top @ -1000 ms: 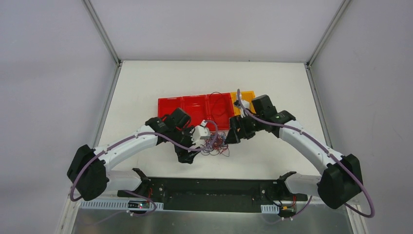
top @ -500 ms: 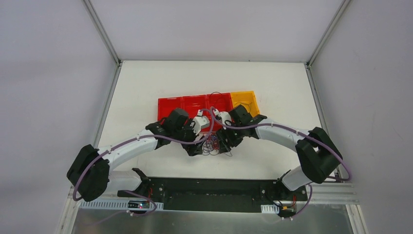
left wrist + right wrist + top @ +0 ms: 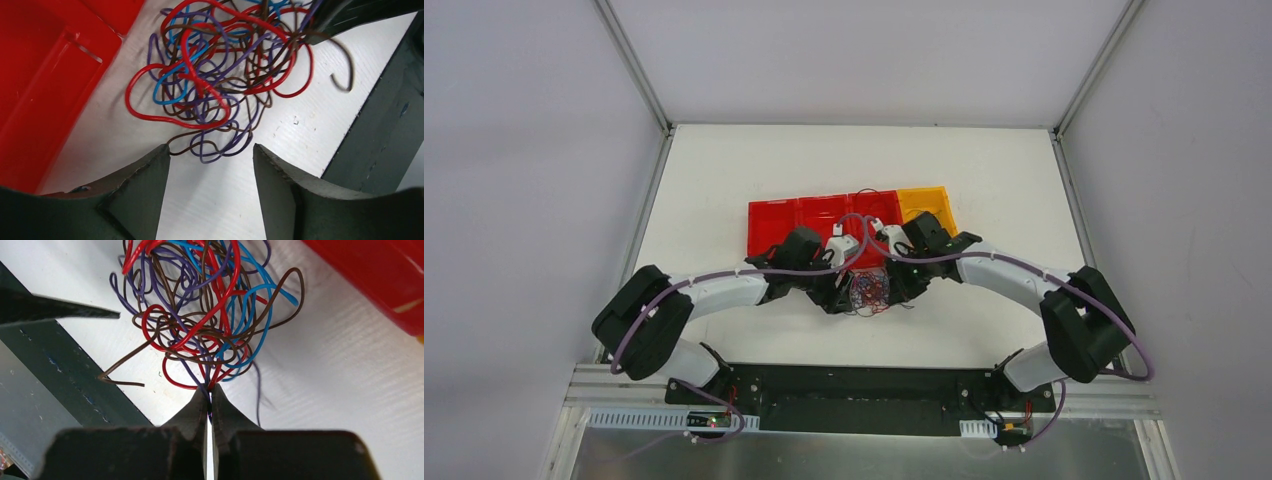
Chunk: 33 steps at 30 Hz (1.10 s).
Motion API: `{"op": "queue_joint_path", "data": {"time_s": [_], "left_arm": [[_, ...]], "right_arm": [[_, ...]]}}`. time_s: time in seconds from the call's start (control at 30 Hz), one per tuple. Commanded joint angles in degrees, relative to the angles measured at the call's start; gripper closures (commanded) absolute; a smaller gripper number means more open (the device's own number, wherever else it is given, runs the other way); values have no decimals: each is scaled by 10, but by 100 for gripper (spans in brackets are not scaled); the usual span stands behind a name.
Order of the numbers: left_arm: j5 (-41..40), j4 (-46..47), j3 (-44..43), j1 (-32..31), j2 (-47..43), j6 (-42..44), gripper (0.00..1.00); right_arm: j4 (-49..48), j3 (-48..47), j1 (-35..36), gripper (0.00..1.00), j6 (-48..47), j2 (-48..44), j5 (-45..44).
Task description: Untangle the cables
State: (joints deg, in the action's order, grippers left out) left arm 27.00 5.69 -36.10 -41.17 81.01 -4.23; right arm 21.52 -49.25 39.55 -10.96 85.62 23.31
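Cables point(image 3: 869, 288), one clump of red, blue, purple and brown strands too knotted to count, lie on the white surface point(image 3: 754, 160) just before three red bins point(image 3: 774, 215) and one orange bin point(image 3: 927, 203). My right pincer point(image 3: 209, 392) is closed on strands at the clump's edge, likely to draw them out. My left pincer point(image 3: 210, 165) stands open just beside the opposite edge, ready to anchor the rest.

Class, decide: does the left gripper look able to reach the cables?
Probably yes: the left gripper is open, the cables lie just ahead, nothing between; the right gripper pinches their far side.
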Motion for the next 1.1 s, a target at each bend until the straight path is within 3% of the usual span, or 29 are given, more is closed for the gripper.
{"op": "queue_joint_path", "data": {"time_s": [0.0,0.13,0.27,0.3,0.6,0.7,1.07], "left_arm": [[13,60,12,2,30,-46,46],[34,54,-2,5,34,-52,73],[60,-6,-15,5,-24,-42,98],[60,-30,-12,5,-47,-39,100],[77,-152,-17,23,-161,-19,100],[108,-207,-49,95,-180,-19,100],[202,-441,-223,300,-252,106,100]], "right_arm": [[32,1,-23,100,-10,-40,3],[50,13,-25,100,-29,-61,-4],[75,17,-35,100,-43,-70,-19],[81,19,-40,100,-45,-72,-21],[97,25,-56,100,-51,-88,-24],[112,24,-67,100,-65,-87,-37],[184,42,-116,100,-127,-127,-73]]}}
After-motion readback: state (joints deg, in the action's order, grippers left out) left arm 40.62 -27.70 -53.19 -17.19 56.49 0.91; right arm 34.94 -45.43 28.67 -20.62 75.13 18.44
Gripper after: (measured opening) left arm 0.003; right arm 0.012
